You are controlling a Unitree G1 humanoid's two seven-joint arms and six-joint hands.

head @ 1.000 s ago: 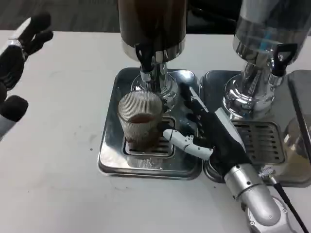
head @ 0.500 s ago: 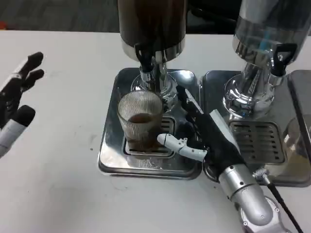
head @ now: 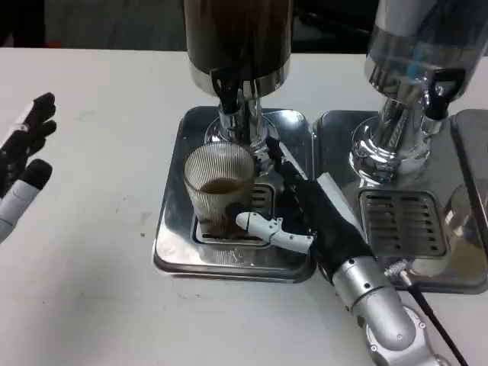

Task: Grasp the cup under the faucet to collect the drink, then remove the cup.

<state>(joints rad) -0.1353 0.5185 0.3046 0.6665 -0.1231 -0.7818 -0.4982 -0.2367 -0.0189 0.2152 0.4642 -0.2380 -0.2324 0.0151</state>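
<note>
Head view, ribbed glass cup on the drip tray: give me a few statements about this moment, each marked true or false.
1. The cup stands upright on the drip tray beneath the dark dispenser's faucet. True.
2. The cup is empty. False: dark drink sits in its bottom.
3. The right hand is at the cup's right side, one white finger reaching toward its base. True.
4. The left hand presses the faucet lever. False: it hangs over the table at far left, holding nothing.
5. The cup has been lifted off the tray. False: it rests on the grate.

Cup point(head: 219, 191) on drip tray point(head: 171, 252) under faucet point(head: 228, 93); right hand point(head: 309, 217) just right of cup, left hand point(head: 21, 168) far left over bench point(head: 99, 305).
</note>
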